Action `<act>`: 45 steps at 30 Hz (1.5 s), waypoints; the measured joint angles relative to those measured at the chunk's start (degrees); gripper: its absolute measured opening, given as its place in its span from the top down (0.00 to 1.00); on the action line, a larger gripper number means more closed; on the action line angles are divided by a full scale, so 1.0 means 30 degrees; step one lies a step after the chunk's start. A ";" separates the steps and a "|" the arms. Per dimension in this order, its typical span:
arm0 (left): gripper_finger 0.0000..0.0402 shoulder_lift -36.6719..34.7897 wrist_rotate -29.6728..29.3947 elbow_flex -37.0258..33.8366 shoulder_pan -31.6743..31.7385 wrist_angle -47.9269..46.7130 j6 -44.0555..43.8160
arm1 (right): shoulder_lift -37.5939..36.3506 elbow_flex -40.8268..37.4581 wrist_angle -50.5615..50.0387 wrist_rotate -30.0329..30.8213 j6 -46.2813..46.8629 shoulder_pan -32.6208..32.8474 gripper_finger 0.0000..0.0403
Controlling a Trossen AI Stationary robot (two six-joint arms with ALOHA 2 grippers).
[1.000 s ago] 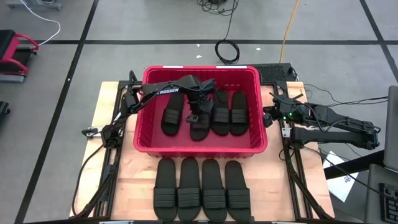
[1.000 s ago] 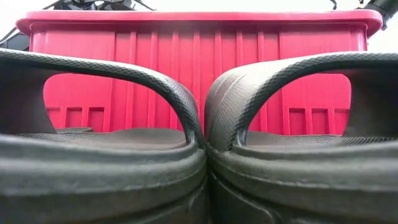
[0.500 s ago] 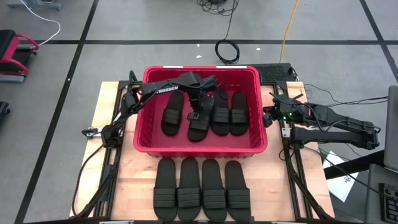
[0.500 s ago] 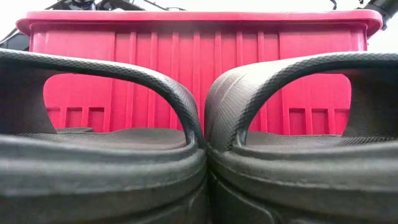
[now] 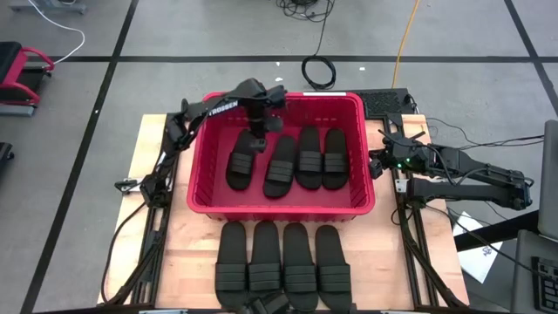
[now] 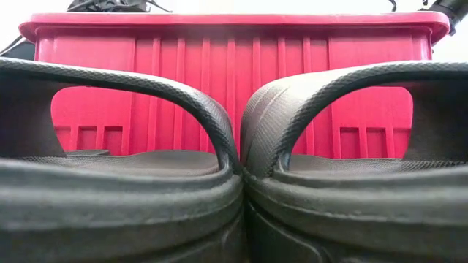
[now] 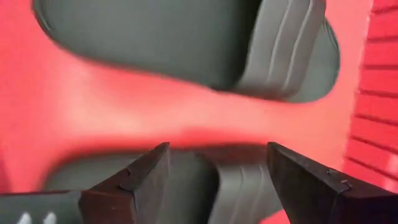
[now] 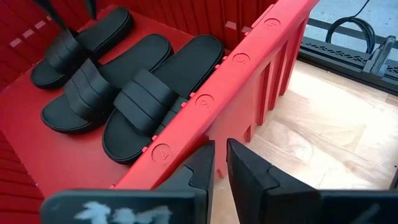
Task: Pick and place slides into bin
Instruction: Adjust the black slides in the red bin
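Left gripper (image 5: 259,133) has risen off the second slide (image 5: 280,166), jaws wide and empty; right gripper (image 8: 219,167) jaws narrow.

light wood table (image 5: 166,253), coiled black cable (image 5: 319,71) on the grey floor (image 5: 131,35), yellow cord (image 5: 403,39), red cart (image 5: 22,74) far left
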 joint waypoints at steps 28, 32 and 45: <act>0.39 -0.5951 0.1342 -1.0872 0.1534 0.5206 0.3322 | -0.0033 0.0000 0.0029 -0.0022 0.1496 0.0000 0.90; 0.39 -0.5923 0.2108 -1.1270 0.1880 0.5491 0.3539 | -0.0033 0.0000 0.0073 -0.0048 0.1585 0.0000 0.90; 0.39 -0.5858 0.2686 -1.4122 0.2970 0.6250 0.4018 | -0.0026 0.0000 0.0182 -0.0058 0.1585 0.0007 0.90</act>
